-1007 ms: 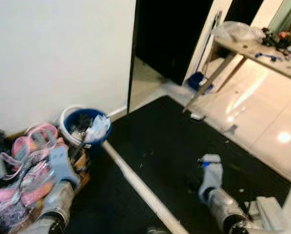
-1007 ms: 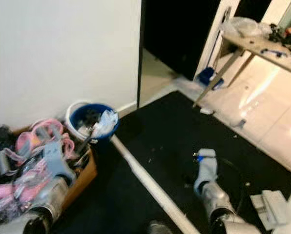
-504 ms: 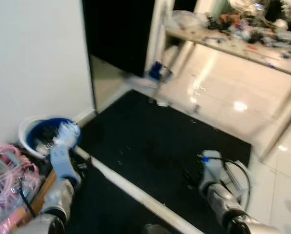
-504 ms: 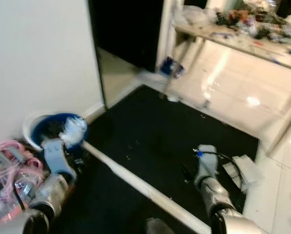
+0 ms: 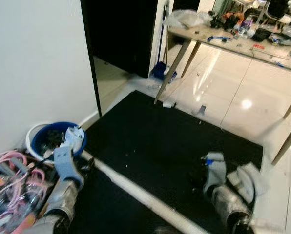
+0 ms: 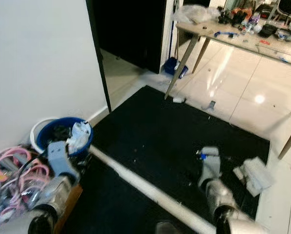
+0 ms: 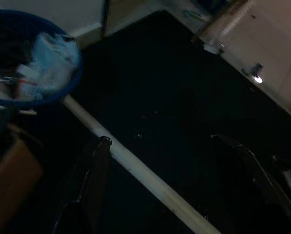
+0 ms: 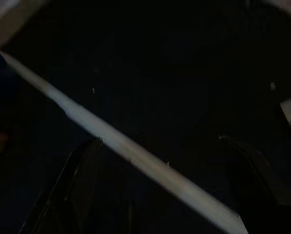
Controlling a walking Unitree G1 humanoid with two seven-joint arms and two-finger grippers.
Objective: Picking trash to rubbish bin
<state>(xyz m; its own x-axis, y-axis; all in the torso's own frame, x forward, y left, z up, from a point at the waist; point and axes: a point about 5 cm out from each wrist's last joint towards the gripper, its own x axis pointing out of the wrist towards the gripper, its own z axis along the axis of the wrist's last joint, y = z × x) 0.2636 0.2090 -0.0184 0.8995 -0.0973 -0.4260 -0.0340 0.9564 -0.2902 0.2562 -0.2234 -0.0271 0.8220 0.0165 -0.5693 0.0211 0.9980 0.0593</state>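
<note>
Left wrist view: blue bin (image 7: pixel 62 85) holds crumpled white trash (image 7: pixel 50 61); both grippers' jaws spread apart, empty.

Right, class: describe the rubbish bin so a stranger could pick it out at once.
Start at the white wall beside the dark doorway. At its foot, by the black mat's corner, sits the rubbish bin: round, blue, holding crumpled white trash, unlike the box of pink cords beside it.

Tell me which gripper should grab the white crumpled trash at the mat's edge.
Right. The white crumpled trash lies at the black mat's right edge, close beside the right gripper, which is open and empty. The left gripper hangs near the blue bin.
</note>
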